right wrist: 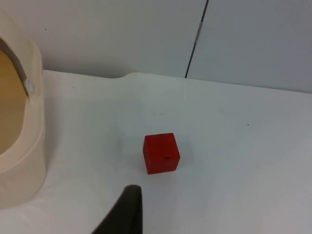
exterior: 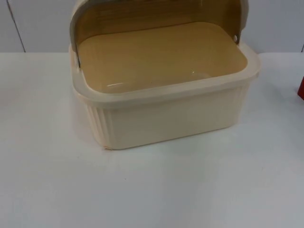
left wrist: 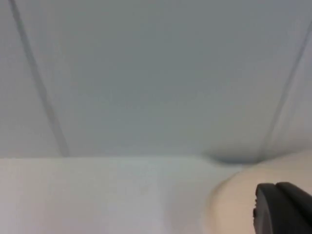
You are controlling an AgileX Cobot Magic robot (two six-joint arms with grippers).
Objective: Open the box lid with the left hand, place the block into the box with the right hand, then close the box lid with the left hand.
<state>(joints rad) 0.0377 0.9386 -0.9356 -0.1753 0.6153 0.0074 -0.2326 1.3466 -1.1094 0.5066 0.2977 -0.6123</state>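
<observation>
A cream ribbed box (exterior: 166, 118) stands at the middle of the table near the wall. Its tinted brown lid (exterior: 156, 12) is swung up and back, and the tan inside holds nothing. The red block (exterior: 301, 89) lies on the table to the box's right, cut by the picture's edge. In the right wrist view the red block (right wrist: 161, 153) sits a short way ahead of my right gripper (right wrist: 124, 214), apart from it, with the box's rim (right wrist: 29, 131) off to one side. My left gripper (left wrist: 282, 208) hovers beside a cream curve of the box (left wrist: 234, 202), facing the wall.
The grey partition wall (exterior: 38, 23) with dark seams rises right behind the box. White table top (exterior: 152, 190) stretches in front of the box and to both sides.
</observation>
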